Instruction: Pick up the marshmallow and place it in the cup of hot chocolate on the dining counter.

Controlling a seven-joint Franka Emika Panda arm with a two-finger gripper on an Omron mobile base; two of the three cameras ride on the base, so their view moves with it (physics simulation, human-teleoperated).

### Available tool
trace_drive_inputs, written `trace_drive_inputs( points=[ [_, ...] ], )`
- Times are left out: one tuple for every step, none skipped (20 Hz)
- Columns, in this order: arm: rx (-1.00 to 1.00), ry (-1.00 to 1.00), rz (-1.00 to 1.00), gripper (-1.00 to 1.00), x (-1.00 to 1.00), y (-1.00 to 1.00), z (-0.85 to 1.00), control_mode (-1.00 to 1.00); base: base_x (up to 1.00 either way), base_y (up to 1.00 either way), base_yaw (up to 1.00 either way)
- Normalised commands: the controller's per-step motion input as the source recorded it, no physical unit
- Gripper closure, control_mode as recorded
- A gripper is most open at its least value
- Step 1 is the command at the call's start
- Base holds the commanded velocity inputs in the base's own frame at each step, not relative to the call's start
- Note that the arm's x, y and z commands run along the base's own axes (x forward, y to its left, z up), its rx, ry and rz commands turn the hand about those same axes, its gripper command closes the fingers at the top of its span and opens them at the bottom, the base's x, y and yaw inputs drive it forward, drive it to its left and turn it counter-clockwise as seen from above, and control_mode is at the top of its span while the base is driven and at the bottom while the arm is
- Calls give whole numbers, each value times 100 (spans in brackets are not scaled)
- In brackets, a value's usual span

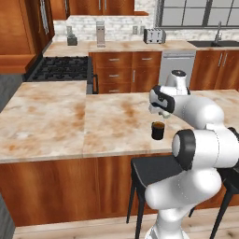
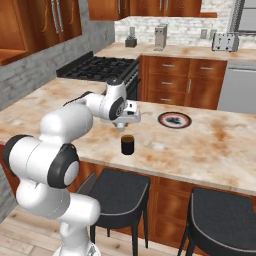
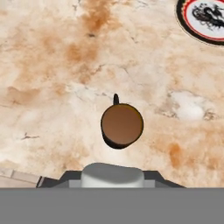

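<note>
The cup of hot chocolate (image 1: 158, 130) (image 2: 128, 144) (image 3: 121, 125) is a small black mug of brown liquid. It stands upright near the front edge of the dining counter (image 1: 56, 121) (image 2: 215, 145) (image 3: 48, 87). My gripper (image 1: 159, 113) (image 2: 124, 125) (image 3: 112, 178) hangs above the counter, just behind and over the cup. It is shut on the white marshmallow (image 3: 112, 174), which sits between the dark fingertips (image 3: 64, 178) at the bottom of the hand view. The cup's open mouth lies straight ahead of the marshmallow.
A round red-and-black-rimmed plate (image 2: 174, 120) (image 3: 205, 19) lies on the counter to the right of the cup. Black stools (image 1: 151, 170) (image 2: 118, 191) stand under the front edge. A stove (image 1: 63, 68) and a wall counter with a toaster (image 1: 154, 35) lie beyond.
</note>
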Motion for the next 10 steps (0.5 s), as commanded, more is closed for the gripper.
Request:
trace_drive_inputs(
  points=[
    [0,0,0,100,0,0,-11,-100,0,0,0],
    [0,0,0,100,0,0,-15,-100,0,0,0],
    [0,0,0,100,0,0,-20,-100,0,0,0],
    [0,0,0,100,0,0,-22,-100,0,0,0],
    [0,0,0,100,0,0,-27,-100,0,0,0],
    [0,0,0,100,6,0,-32,-100,0,0,0],
    [0,0,0,100,17,0,-31,-100,0,0,0],
    [0,0,0,100,23,-6,-24,-100,0,0,0],
    [0,1,0,100,24,-4,-22,-100,0,0,0],
    [0,1,0,100,26,-1,-21,-100,0,0,0]
  ],
)
